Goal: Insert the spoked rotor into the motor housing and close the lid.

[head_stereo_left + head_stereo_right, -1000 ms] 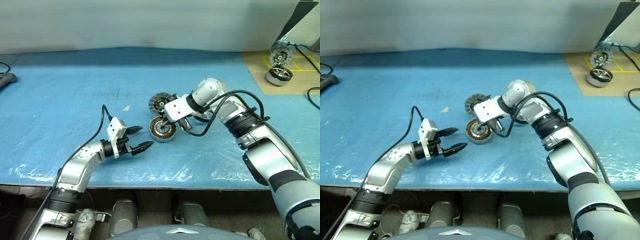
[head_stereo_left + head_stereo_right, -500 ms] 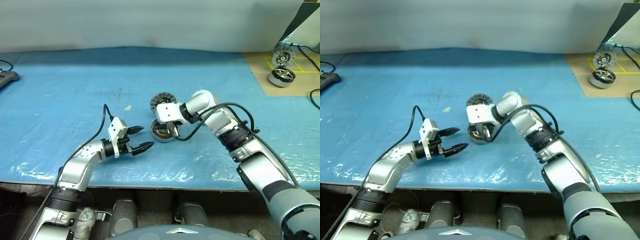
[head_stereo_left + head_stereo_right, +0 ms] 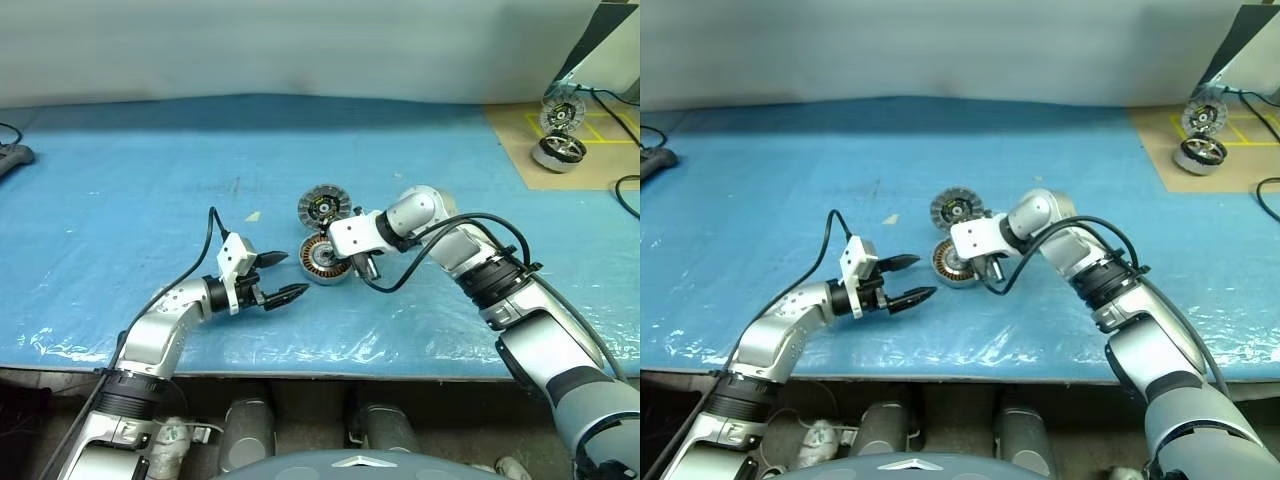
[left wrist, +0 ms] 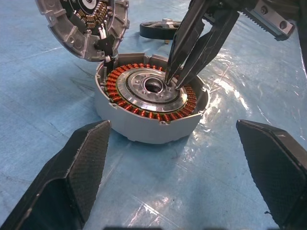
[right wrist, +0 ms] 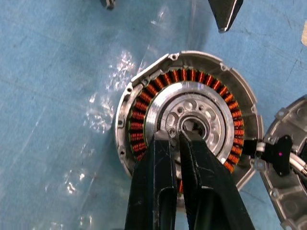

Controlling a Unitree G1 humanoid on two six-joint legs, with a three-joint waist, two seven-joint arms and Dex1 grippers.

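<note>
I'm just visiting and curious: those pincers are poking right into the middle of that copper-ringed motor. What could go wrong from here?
1. The right gripper is shut, its tips at the motor housing's hub; a slip could scrape the copper winding.
2. The lid stands open close beside that arm; a bump might knock it shut early.
3. The spoked rotor lies to the right of the housing, so the arm may nudge it.

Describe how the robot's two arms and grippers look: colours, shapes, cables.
Both arms are silver-grey metal segments joined by black ribbed collars. The left gripper has two black, tapering, pointed fingers under a small white block, with a thin black cable looping from it back to the forearm. The right gripper has matching black fingers on a white wrist housing, with thicker black cables arching over the forearm.
</note>
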